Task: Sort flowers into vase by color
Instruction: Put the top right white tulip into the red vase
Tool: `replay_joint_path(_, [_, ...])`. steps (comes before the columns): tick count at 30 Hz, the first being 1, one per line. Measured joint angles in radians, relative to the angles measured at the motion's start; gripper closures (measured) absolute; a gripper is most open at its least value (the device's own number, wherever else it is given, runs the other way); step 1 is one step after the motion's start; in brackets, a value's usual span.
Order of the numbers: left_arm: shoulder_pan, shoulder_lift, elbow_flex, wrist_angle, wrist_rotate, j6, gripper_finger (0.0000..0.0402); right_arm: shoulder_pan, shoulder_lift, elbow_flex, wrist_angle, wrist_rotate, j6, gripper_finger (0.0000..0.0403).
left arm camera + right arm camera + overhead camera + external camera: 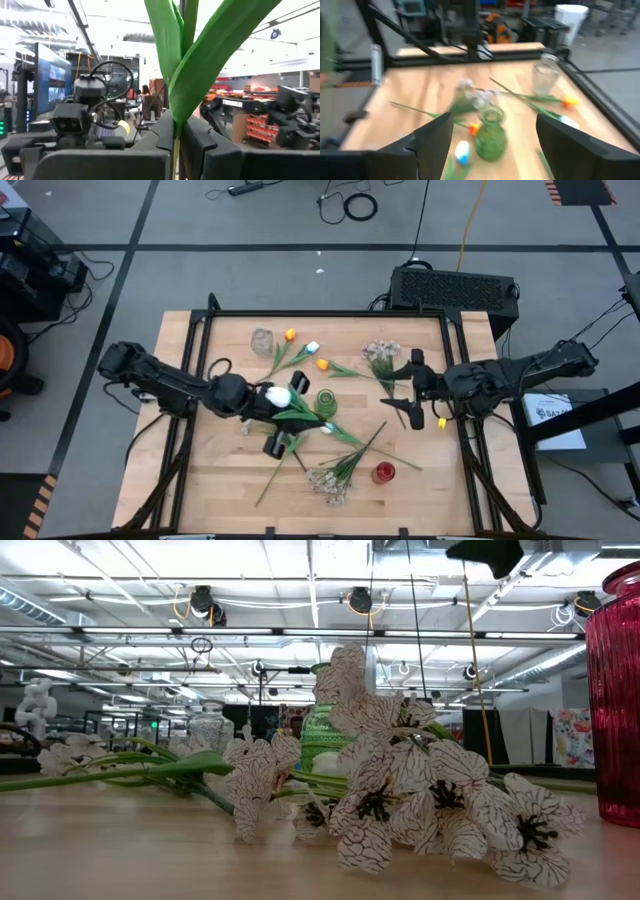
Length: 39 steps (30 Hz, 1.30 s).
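My left gripper (292, 420) (176, 137) is shut on a white tulip (278, 395), just left of the green vase (326, 402) (490, 134) at mid table. Its wrist view shows only the stem and two long leaves (200, 55). My right gripper (410, 392) (495, 145) hangs open to the right of the green vase, holding nothing. Two orange tulips (290, 335) (322, 364), two more white tulips (312, 348) and three pale blossom sprays (380, 352) (330, 478) lie flat on the table. My left gripper pinches the tulip's green stem (175, 150) between its two fingers, just below where the leaves spring off. The fingers lie across the stem and slant upward from the table's left. The flower is lifted clear, leaves and bloom rising above the fingers.
A clear glass vase (262, 340) (545, 75) stands at the far left and a red vase (383, 472) (615, 690) at the near right. Loose stems cross the table's middle. A black frame (330, 313) borders the table's far edge.
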<state>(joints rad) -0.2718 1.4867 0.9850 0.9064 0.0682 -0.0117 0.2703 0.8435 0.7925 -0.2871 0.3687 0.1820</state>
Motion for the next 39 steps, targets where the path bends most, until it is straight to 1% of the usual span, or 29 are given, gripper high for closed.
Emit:
replay_joint_path(3, [0.000,0.074,0.069,-0.017,-0.051,-0.005,0.0380,0.000,-0.004,0.000,-0.051,0.045,0.014,0.0133])
replay_joint_path(8, [-0.007,0.192,0.224,-0.173,-0.044,-0.006,0.0380,0.000,-0.018,0.000,-0.127,0.079,0.019,0.0145])
replay_joint_path(11, [-0.015,0.232,0.303,-0.273,-0.043,-0.006,0.0380,-0.001,-0.032,0.000,-0.168,0.079,0.040,0.0152])
replay_joint_path(13, [-0.024,0.249,0.327,-0.294,-0.043,-0.005,0.0380,-0.001,-0.043,0.000,-0.183,0.080,0.045,0.0156])
replay_joint_path(19, [-0.047,0.276,0.348,-0.294,-0.042,0.000,0.0380,0.000,-0.063,0.000,-0.201,0.081,0.047,0.0167])
replay_joint_path(29, [-0.063,0.280,0.348,-0.288,-0.043,0.022,0.0379,-0.001,-0.063,0.000,-0.221,0.081,0.068,0.0183])
replay_joint_path(39, [-0.063,0.279,0.348,-0.291,-0.048,0.047,0.0379,-0.001,-0.062,0.000,-0.221,0.081,0.058,0.0188])
